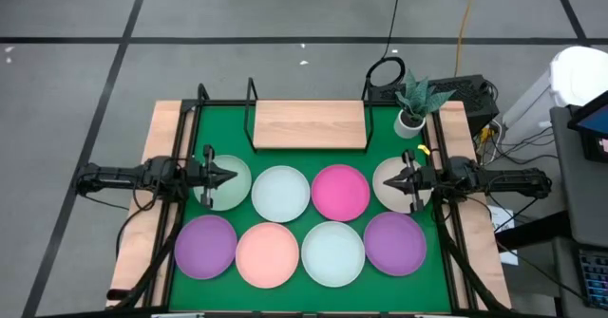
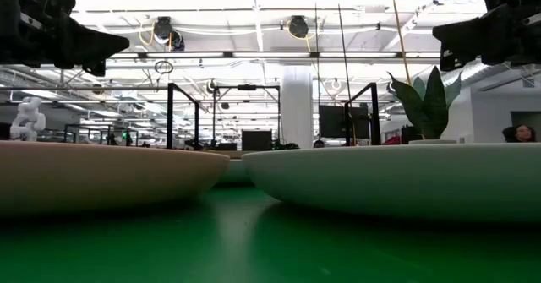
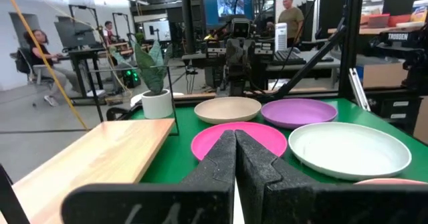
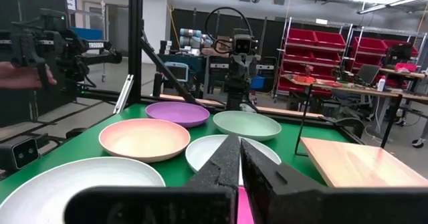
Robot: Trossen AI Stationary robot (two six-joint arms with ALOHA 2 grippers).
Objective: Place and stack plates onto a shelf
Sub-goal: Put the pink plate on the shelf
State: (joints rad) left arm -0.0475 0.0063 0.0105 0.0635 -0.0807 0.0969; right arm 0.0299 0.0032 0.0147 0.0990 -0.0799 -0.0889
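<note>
Plates (image 1: 280, 193): looking light, stiff, shallow; raised rim is offering the best hold
Left gripper (image 1: 226, 177): hovering, jaws together
Right gripper (image 1: 391, 179): hovering, jaws together

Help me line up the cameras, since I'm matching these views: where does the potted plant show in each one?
High view: potted plant at the table's far edge, just right of the shelf.
Low view: potted plant right of centre, behind the pale plate.
Left wrist view: potted plant left of centre, past the shelf.
Right wrist view: not in it.
Shared landmark: the shelf's wooden board, seen in the high and both wrist views.
</note>
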